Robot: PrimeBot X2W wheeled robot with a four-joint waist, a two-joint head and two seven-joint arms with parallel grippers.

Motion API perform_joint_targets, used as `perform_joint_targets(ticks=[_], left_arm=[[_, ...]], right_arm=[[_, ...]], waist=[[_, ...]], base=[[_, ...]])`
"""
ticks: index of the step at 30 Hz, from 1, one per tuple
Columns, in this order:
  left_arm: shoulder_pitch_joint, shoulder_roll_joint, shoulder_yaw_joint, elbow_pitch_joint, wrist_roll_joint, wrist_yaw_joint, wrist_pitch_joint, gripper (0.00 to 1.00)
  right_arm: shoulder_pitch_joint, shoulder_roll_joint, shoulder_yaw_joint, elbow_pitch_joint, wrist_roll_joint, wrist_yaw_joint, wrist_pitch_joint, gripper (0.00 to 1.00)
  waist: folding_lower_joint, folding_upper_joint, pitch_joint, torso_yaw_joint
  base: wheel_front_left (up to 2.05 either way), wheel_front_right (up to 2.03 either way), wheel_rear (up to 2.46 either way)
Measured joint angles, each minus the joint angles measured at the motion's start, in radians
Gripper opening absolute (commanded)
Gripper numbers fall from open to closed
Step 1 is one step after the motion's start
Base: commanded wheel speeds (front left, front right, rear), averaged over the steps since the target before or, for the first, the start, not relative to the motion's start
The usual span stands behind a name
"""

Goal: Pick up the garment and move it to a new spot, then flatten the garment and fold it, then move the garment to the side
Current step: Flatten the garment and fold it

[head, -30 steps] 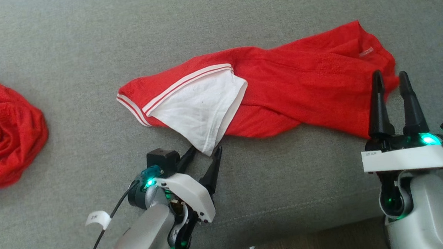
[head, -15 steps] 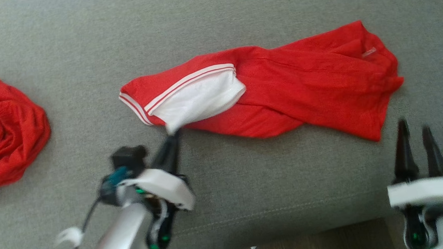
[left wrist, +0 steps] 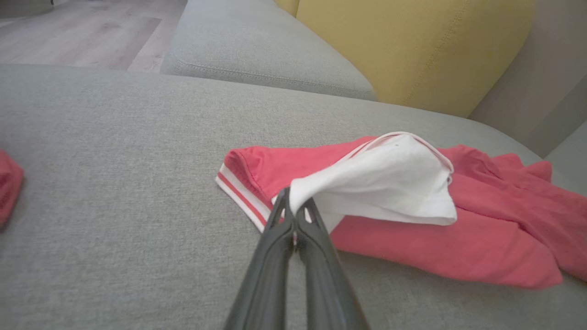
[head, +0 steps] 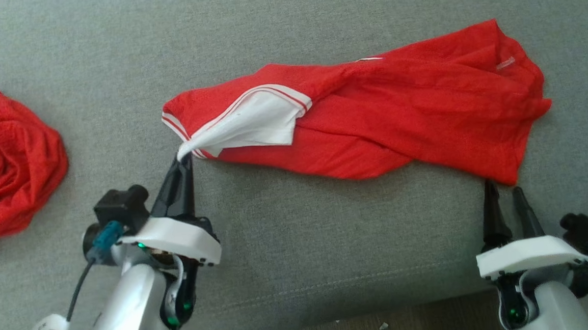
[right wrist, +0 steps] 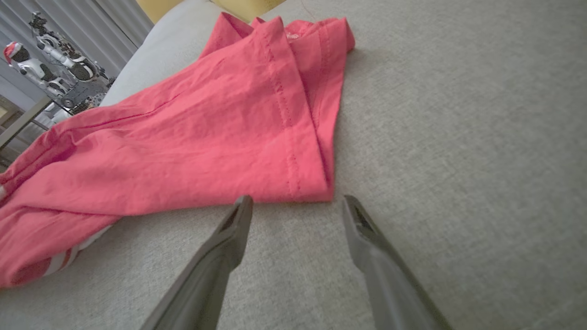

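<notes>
The red garment [head: 398, 118] is laid long on the sofa [head: 316, 21]. Its white corner [head: 191, 148] is pinched by the left jaws. The right jaws are spread near the hem. It is judged soft and floppy, best gripped at corners.

A grey woven-fabric sofa seat [head: 330, 254] carries a crumpled heap of red mesh cloth [head: 8, 162] at the head view's left edge, a mustard-yellow back cushion [left wrist: 412, 46] stands behind it, and pale wooden plank flooring [left wrist: 69, 36] lies beyond.
</notes>
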Motion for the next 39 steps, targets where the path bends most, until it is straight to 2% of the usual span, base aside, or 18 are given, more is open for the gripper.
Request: perform_joint_targets(ticks=[10,17,30,33,34,36,37,38,39], left_arm=[[0.0,0.001,0.082,-0.022,0.041,-0.004,0.0,0.0],[-0.006,0.0,0.107,-0.017,0.067,-0.018,0.0,0.0],[-0.015,-0.011,0.13,0.007,0.101,-0.039,0.0,0.0],[-0.015,-0.015,0.137,0.014,0.112,-0.047,0.0,0.0],[-0.015,-0.016,0.138,0.016,0.114,-0.048,0.0,0.0],[-0.015,-0.016,0.139,0.026,0.118,-0.048,0.0,0.0],[-0.015,-0.016,0.139,0.026,0.118,-0.048,0.0,0.0],[-0.015,-0.017,0.14,0.029,0.118,-0.048,0.0,0.0],[-0.015,-0.018,0.141,0.032,0.118,-0.049,0.0,0.0]], right_arm=[[-0.121,-0.001,-0.089,0.062,-0.122,0.0,-0.022,1.0],[-0.25,-0.001,-0.16,0.08,-0.247,0.0,0.05,1.0],[-0.266,-0.001,-0.194,-0.026,-0.398,0.0,0.109,0.98],[-0.251,-0.001,-0.177,-0.069,-0.4,0.0,0.127,0.84],[-0.245,-0.001,-0.171,-0.077,-0.402,0.0,0.132,0.84],[-0.233,-0.001,-0.163,-0.085,-0.414,0.0,0.145,0.39],[-0.233,-0.001,-0.163,-0.085,-0.414,0.0,0.145,0.22],[-0.228,-0.001,-0.162,-0.087,-0.416,0.0,0.151,0.05],[-0.224,-0.001,-0.157,-0.088,-0.413,0.0,0.162,0.0]], waist=[[0.0,0.0,0.017,0.004],[0.0,0.0,0.036,0.014],[0.0,0.0,0.04,0.027],[0.0,0.0,0.031,0.022],[0.0,0.0,0.028,0.021],[0.0,0.0,0.024,0.02],[0.0,0.0,0.024,0.02],[0.0,0.0,0.021,0.02],[0.0,0.0,0.019,0.02]], base=[[0.0,0.0,0.0],[0.0,0.0,0.0],[0.0,0.0,0.0],[0.0,0.0,0.0],[0.0,0.0,0.0],[0.0,0.0,0.0],[0.0,0.0,0.0],[0.0,0.0,0.0],[0.0,0.0,0.0]])
